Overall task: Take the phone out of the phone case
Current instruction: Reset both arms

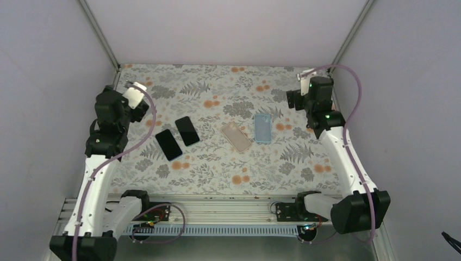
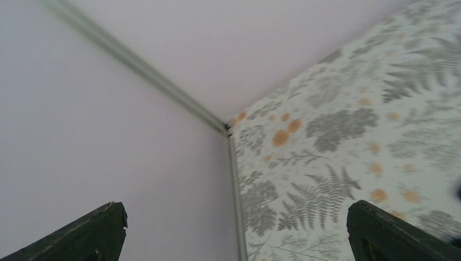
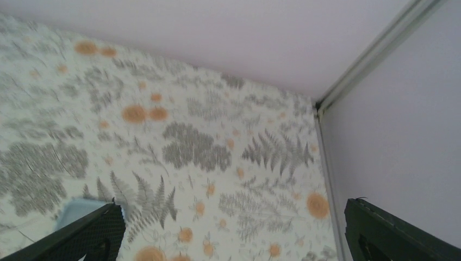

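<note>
Two black phones (image 1: pixel 168 144) (image 1: pixel 187 130) lie side by side, screens up, left of the table's middle. A clear beige case (image 1: pixel 236 136) and a light blue case (image 1: pixel 262 128) lie right of the middle; I cannot tell if either holds a phone. A corner of the blue case shows in the right wrist view (image 3: pixel 81 209). My left gripper (image 1: pixel 142 103) is raised at the far left, open and empty, its view facing the back left corner. My right gripper (image 1: pixel 294 99) is raised at the far right, open and empty.
The table carries a floral cloth (image 1: pixel 217 163). White walls close the left, back and right, with corner posts (image 2: pixel 163 81) (image 3: pixel 375 54). A metal rail (image 1: pixel 217 204) with the arm bases runs along the near edge.
</note>
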You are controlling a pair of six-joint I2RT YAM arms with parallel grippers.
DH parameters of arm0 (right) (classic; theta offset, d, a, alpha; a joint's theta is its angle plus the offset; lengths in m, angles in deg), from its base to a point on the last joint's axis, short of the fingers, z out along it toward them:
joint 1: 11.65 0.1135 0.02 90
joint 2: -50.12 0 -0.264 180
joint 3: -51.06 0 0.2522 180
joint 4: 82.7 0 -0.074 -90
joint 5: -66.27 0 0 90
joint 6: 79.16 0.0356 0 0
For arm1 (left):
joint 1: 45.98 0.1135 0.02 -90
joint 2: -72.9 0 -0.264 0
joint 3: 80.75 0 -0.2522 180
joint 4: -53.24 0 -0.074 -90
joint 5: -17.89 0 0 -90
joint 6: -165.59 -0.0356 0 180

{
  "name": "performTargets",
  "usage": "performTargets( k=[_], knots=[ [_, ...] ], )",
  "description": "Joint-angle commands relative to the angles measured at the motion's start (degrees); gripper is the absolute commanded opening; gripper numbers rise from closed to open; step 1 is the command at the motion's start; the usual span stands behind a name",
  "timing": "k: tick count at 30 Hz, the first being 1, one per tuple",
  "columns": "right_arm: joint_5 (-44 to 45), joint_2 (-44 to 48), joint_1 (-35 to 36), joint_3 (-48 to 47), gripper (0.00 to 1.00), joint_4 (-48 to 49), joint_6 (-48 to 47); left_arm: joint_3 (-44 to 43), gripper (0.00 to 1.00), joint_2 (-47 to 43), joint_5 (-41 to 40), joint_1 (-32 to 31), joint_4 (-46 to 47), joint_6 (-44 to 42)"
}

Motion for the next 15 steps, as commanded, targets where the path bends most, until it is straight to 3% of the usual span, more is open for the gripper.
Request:
performTargets(
  k=[1,12,15],
  knots=[
    [4.53,2.42,-0.79,11.17,1.00,14.63,0.26,1.38,1.00,0.21,4.46,7.84,12.03,5.58],
    [8.43,0.91,-0.83,16.66,1.00,19.28,0.08,4.68,1.00,2.34,3.87,13.78,15.45,12.52],
    [8.21,0.77,-0.77,16.38,1.00,19.06,0.30,4.70,1.00,1.00,7.65,17.00,14.12,14.24]
  ],
)
